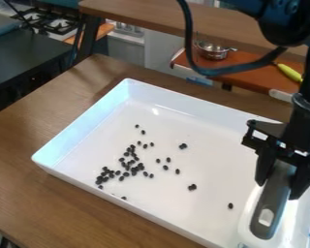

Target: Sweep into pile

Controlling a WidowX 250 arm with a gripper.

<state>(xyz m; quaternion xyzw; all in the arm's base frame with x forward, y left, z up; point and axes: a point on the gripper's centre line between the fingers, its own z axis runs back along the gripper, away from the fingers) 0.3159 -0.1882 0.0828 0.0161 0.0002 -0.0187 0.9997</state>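
Tool: black two-finger gripper, at the right, closed round the grey handle of a white-bodied hand sweeper.
Grip: one finger each side of the handle, presumably so the arm can push with the body free below.
Sweeper: over the right part of the tray, apart from the main cluster; contact with the floor I cannot tell.
Black bean-like pieces: loosely bunched left of centre in the tray, strays toward the middle and one nearer the sweeper; not yet one pile.
White rectangular tray: on the brown wooden counter, its raised walls likely there to keep the pieces in.
Next: probably set the sweeper beyond the strays and draw them to the cluster; light pieces may roll or slip past.
Lettering: none legible.
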